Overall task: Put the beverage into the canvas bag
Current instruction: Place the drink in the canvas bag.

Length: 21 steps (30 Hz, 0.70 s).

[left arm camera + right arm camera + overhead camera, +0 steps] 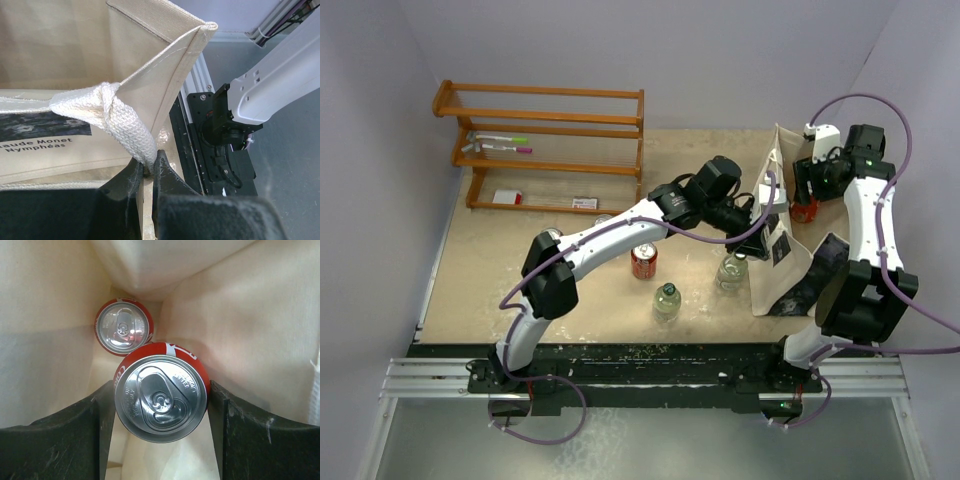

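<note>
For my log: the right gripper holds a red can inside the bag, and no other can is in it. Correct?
No. A second can already stands in the bag, as the right wrist view shows. The right gripper does hold a red can inside it.

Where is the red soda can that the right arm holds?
In the right wrist view the red soda can sits between the right fingers, inside the cream canvas bag, above a second red can.
</note>
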### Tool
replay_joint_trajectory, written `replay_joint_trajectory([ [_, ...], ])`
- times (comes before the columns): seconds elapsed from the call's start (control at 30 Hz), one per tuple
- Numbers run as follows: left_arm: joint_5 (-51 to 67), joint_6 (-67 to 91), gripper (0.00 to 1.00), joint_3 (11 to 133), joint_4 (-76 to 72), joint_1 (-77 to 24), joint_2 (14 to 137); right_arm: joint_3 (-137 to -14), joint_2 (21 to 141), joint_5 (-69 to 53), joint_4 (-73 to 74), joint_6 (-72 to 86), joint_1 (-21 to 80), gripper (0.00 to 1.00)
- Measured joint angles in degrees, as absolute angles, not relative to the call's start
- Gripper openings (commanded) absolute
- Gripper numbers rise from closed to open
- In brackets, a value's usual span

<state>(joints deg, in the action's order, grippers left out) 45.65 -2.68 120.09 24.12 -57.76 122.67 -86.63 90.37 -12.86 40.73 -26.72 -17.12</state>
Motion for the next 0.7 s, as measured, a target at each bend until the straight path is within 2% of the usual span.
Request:
replay_joint_trajectory([
  [0.7,46.87,-4.38,0.00,118.48,24.93,-57.54,121.16,-83.85,94.15,-16.64,36.21,-34.09,-17.08,0.00],
])
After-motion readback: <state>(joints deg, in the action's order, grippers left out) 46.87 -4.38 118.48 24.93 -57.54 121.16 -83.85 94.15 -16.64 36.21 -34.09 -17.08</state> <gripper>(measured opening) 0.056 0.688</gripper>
